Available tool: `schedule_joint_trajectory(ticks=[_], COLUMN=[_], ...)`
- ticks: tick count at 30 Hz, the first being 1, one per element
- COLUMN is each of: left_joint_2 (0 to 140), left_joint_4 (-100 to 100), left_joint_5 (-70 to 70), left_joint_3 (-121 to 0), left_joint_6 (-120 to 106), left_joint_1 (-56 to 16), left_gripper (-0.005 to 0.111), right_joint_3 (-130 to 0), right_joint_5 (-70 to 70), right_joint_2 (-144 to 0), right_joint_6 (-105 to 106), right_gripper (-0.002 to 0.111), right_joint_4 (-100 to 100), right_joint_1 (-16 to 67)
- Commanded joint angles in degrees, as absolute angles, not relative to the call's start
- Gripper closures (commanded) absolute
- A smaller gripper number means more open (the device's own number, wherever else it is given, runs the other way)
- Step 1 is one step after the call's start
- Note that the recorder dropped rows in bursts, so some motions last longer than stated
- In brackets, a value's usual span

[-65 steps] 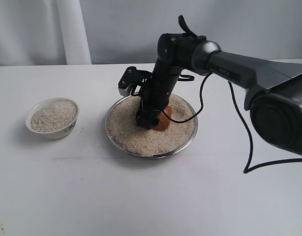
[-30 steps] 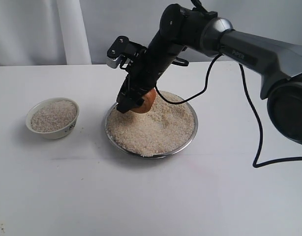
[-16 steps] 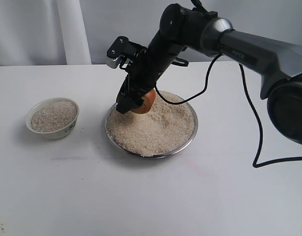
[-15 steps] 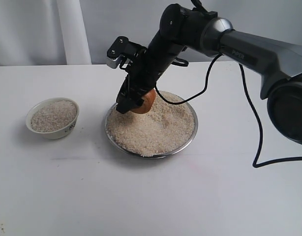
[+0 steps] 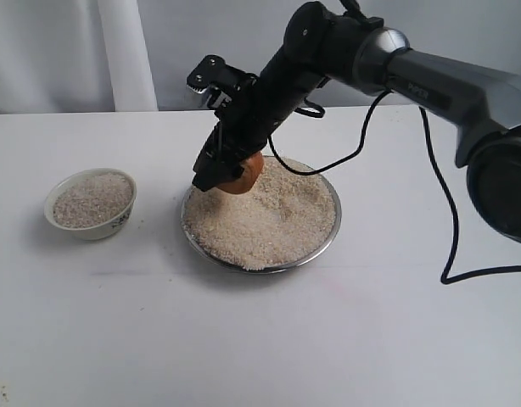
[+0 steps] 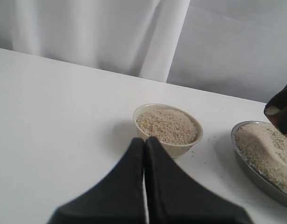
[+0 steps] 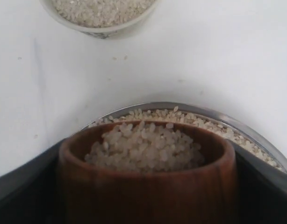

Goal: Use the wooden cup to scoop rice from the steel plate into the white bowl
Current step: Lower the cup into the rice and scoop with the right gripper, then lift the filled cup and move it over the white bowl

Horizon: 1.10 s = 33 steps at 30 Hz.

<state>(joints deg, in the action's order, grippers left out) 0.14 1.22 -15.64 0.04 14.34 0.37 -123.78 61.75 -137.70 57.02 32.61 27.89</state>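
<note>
One cupful of rice (image 7: 146, 144) is now carried clear of the heap; about two seconds earlier the wooden cup (image 5: 243, 174) is seen sunk in the grains at the centre of the steel plate (image 5: 327, 245); it is now raised above the plate's upper-left edge, shifted slightly further left than half a second ago; the scoop is judged done and the carry to the white bowl (image 5: 98, 229) begun. The cup is clamped between the jaws of the right gripper (image 5: 220, 174); in the right wrist view it is seen level and heaped to the brim. The bowl, already nearly full, is placed at the left of the exterior view, well apart from the cup, with table (image 5: 159, 322) between them. The left gripper (image 6: 144, 140) is held empty, fingers pressed together, pointed toward the bowl.
</note>
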Motion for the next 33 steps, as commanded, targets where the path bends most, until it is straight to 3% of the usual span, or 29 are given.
schedule_joint_trajectory(ticks=[1, 7, 12, 20, 28, 33], left_joint_2=[0.0, 0.0, 0.0, 0.0, 0.0, 0.0], left_joint_4=[1.02, 1.02, 1.02, 1.02, 1.02, 1.02], left_joint_5=[-15.23, -15.23, -15.23, -15.23, -15.23, -15.23], left_joint_3=[0.0, 0.0, 0.0, 0.0, 0.0, 0.0], left_joint_6=[14.55, 14.55, 14.55, 14.55, 14.55, 14.55], left_joint_1=[0.0, 0.0, 0.0, 0.0, 0.0, 0.0], left_gripper=[0.107, 0.107, 0.107, 0.107, 0.107, 0.107], right_joint_3=[-118.18, -90.47, -89.84, -107.37, -127.16, -134.82], right_joint_5=[57.47, 31.21, 21.7, 22.99, 35.48, 38.69], right_joint_2=[-132.96, -117.59, -120.06, -129.47, -139.24, -142.92], right_joint_6=[61.28, 83.34, 83.91, 72.74, 42.93, 41.52], right_gripper=[0.108, 0.108, 0.108, 0.108, 0.108, 0.108], right_joint_4=[35.49, 50.07, 50.02, 43.06, 3.05, -0.46], right_joint_1=[27.49, 29.27, 36.47, 43.06, 45.21, 45.25])
